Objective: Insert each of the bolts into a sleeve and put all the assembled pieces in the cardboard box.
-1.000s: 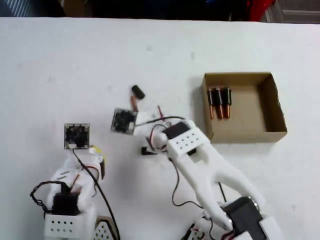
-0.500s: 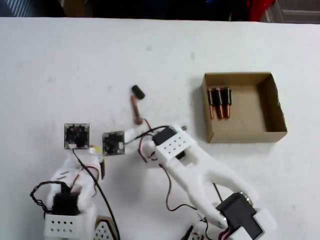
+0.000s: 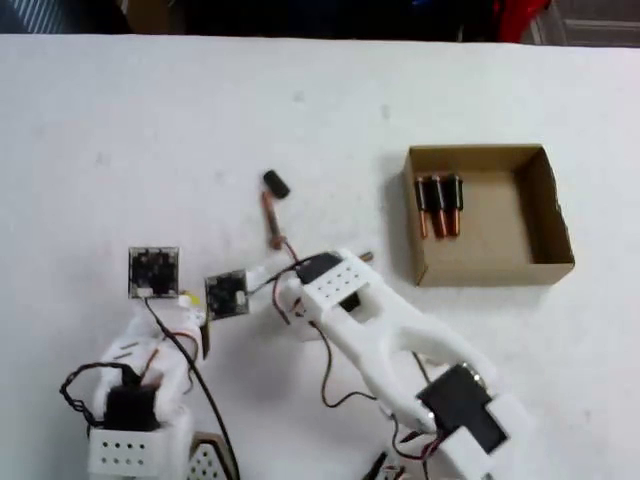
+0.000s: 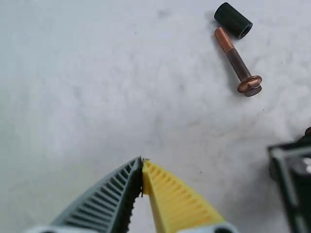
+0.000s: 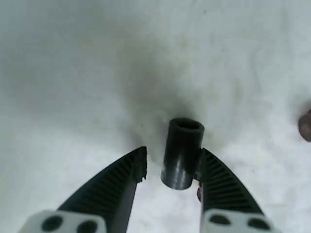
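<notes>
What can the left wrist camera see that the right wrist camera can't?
Left wrist view alone: the grey-and-yellow left gripper, jaws shut, and farther off a copper bolt lying with its thin end near a black sleeve.
Right wrist view alone: the black right gripper, jaws open, with a second sleeve between them, touching one. A brown blob at the edge may be that bolt; I can't tell.
Both: the white table.

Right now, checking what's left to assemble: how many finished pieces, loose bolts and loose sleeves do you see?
Assembled pieces in the cardboard box: 3
Loose copper bolts: 2
Loose black sleeves: 2, one beside a bolt, one inside the right pincer
Total: 7
</notes>
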`<state>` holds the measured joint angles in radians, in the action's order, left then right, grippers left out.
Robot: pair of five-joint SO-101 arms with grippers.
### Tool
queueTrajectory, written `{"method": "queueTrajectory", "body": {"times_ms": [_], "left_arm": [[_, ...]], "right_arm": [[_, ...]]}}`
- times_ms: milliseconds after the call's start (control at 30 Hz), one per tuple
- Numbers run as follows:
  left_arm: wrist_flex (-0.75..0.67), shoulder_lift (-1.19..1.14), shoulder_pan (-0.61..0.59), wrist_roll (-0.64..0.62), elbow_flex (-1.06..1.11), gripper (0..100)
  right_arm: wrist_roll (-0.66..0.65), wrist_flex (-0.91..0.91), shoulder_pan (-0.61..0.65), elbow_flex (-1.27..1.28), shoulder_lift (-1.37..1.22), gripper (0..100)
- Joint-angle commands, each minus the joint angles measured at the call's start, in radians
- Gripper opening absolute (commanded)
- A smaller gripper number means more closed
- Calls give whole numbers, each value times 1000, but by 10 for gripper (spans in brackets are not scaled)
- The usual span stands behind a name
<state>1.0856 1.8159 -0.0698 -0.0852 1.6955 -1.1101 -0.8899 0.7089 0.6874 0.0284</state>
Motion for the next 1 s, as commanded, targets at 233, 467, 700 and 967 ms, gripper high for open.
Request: {"method": "queueTrajectory", "body": {"times_ms": [233, 467, 700, 967], "left_arm": [[-2, 7, -10, 9, -3, 23], [-2, 7, -10, 9, -3, 23], [-2, 7, -10, 9, -3, 23], [-2, 7, -10, 9, -3, 23]], "right_arm": [[-12, 59, 5, -43, -22, 143], [2, 65, 4, -46, -22, 31], [64, 59, 4, -54, 33, 16], [241, 53, -58, -52, 214, 16]]}}
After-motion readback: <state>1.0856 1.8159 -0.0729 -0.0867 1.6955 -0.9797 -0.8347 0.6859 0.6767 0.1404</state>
